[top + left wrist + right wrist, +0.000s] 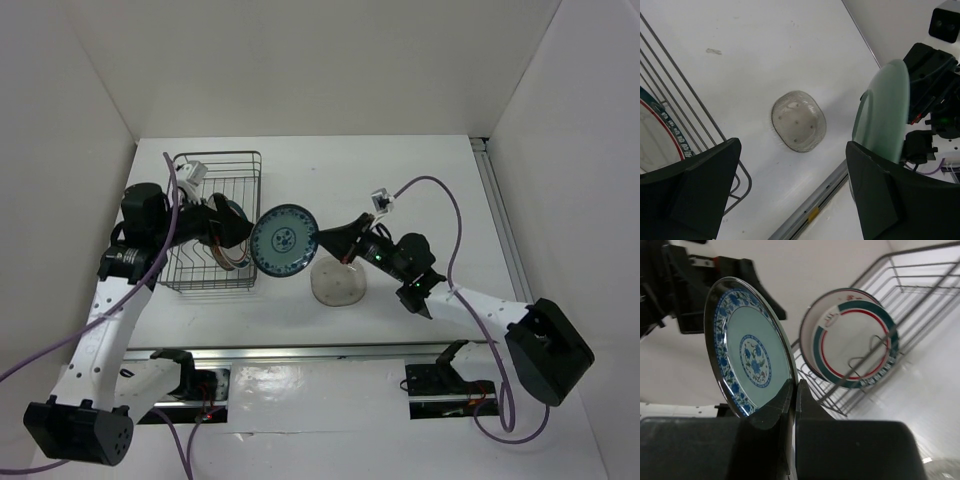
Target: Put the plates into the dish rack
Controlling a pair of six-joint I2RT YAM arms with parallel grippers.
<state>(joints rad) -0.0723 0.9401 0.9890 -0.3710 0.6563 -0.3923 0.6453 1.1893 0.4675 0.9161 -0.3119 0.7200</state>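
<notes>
The left arm (105, 320) rises from the near-left corner of the tabletop (420, 170), folds at the elbow near the left edge, and turns its wrist rightward. The left claw (792, 150) is spread wide. The right arm (480, 310) stretches from the near-right corner toward the middle, and the right claw (794, 390) is pinched tight on the rim of the teal-blue plate (752, 357).

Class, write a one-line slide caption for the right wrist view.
Right gripper pinches the blue plate by its rim; a banded plate stands in the rack beyond.
</notes>
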